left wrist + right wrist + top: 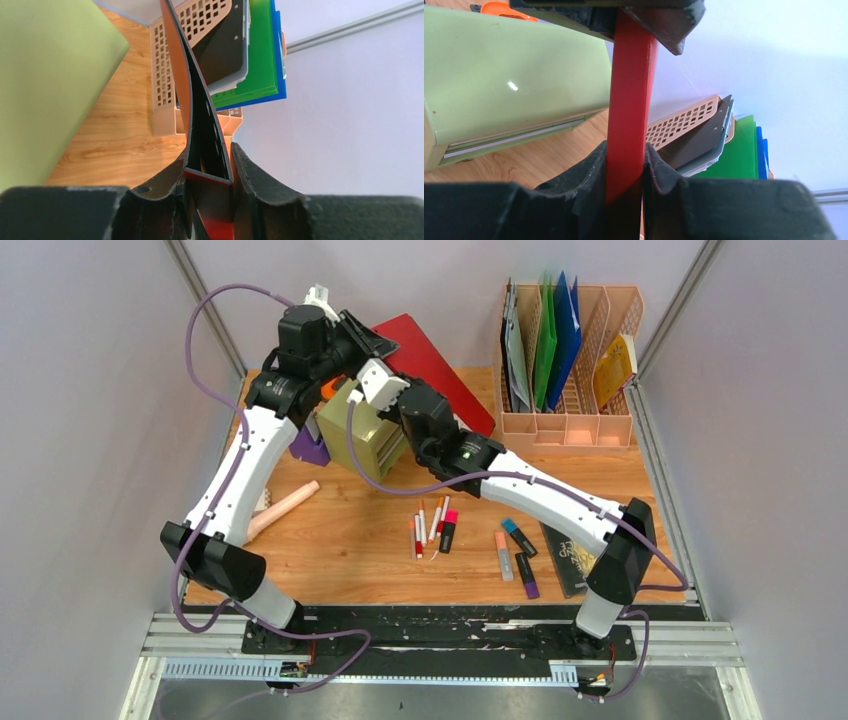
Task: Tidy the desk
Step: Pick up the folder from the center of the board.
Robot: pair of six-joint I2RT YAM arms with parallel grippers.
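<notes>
The desk (340, 560) is orange-brown wood with a black and silver rail (450, 632) along its near edge. A red folder (435, 365) is held up tilted at the back of the desk. My left gripper (362, 340) is shut on its edge; the left wrist view shows the folder (200, 115), black inside, between the pads (207, 172). My right gripper (385, 383) is shut on the same folder (629, 100) a little lower (625, 162). The left gripper's black finger (664, 20) shows at the top of the right wrist view.
An olive-green drawer chest (360, 432) stands under the grippers. A peach file rack (570, 390) with green and blue folders stands back right. Pens (428, 525), highlighters (515, 550), a black book (568, 558) and a peach cylinder (285, 508) lie on the desk.
</notes>
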